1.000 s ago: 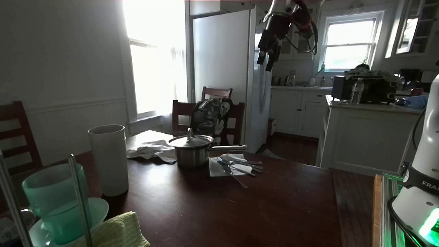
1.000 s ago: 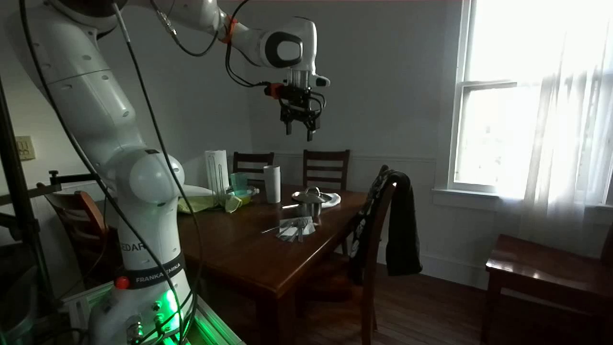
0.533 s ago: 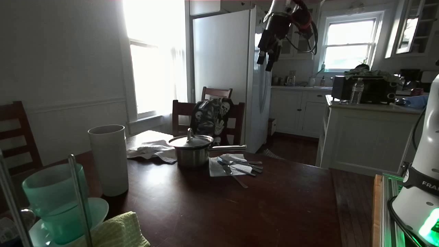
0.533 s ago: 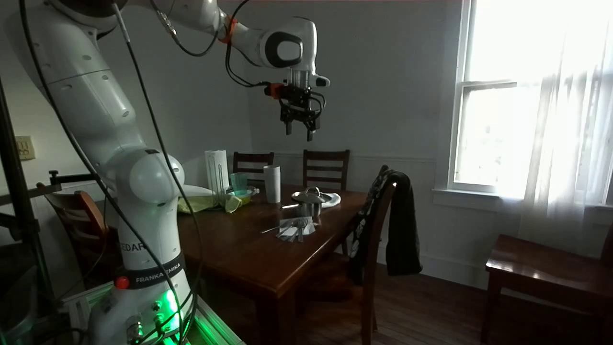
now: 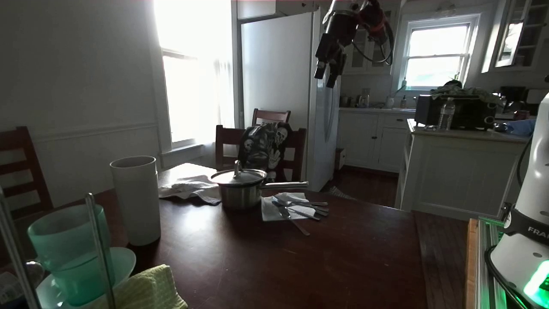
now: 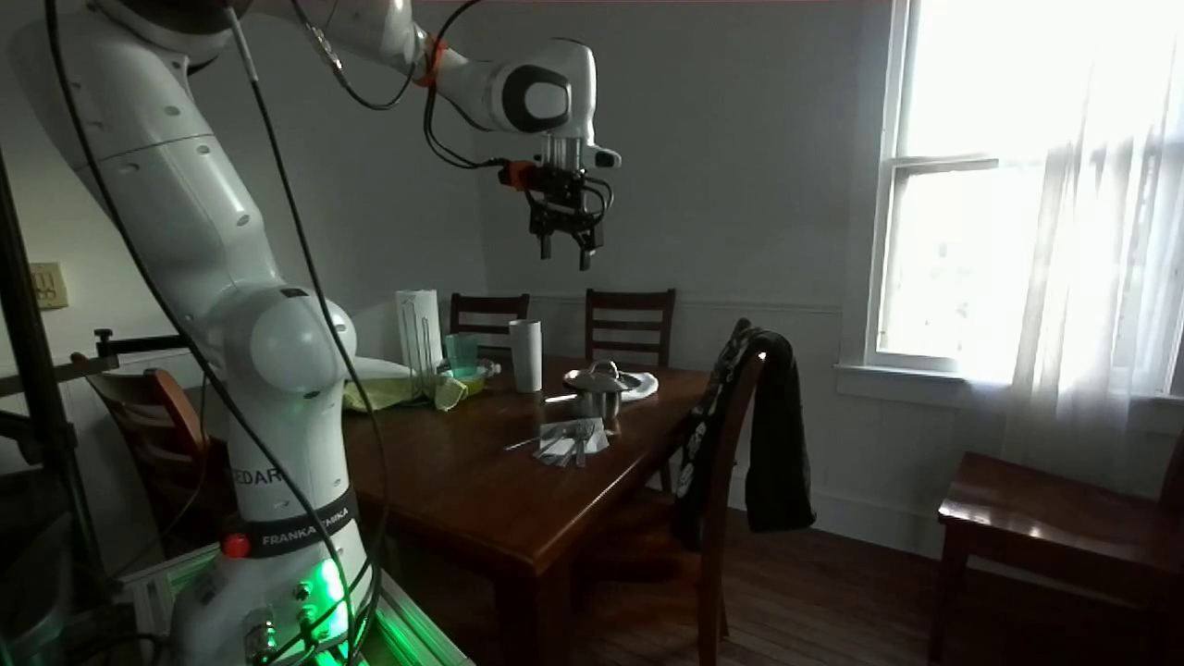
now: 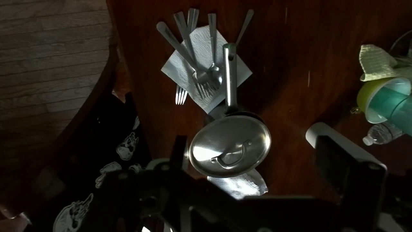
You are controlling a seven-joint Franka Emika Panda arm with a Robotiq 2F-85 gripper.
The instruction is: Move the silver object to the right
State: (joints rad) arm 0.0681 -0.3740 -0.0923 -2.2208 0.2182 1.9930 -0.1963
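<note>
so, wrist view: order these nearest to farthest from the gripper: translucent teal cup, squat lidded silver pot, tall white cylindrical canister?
As the wrist view shows it:
1. Squat lidded silver pot: framed by the open gripper.
2. Tall white cylindrical canister: right of the pot, partly behind the gripper.
3. Translucent teal cup: farther right, at the picture's edge.

The arm (image 6: 202, 211) is glossy white with rounded joints (image 6: 294, 338); a black band (image 6: 305, 529) lettered FRANKA has a red knob (image 6: 236, 545) at left, green light (image 6: 324, 577) near it. Black cables (image 6: 428, 118), orange-red wrap (image 6: 431, 61), black jaws.
</note>
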